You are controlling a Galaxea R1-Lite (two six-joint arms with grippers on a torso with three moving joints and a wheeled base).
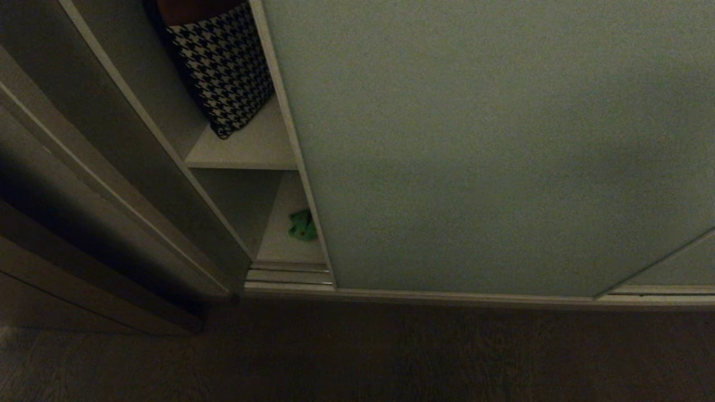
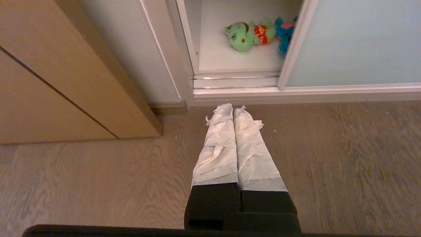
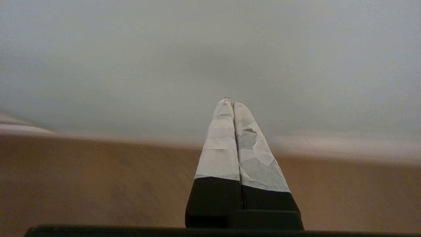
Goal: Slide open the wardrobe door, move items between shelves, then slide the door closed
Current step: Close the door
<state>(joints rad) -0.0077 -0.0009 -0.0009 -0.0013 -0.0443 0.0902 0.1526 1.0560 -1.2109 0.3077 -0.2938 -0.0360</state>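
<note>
1. The sliding wardrobe door [image 1: 491, 145] stood only narrowly open, so either opening or closing was under way.
2. The green toy [image 2: 246, 35] and blue toy [image 2: 283, 33] lay together on the lower shelf [image 2: 230, 56].
3. The left gripper [image 2: 234, 108] and right gripper [image 3: 230, 101] were both clenched on nothing.
4. No writing was readable.
</note>
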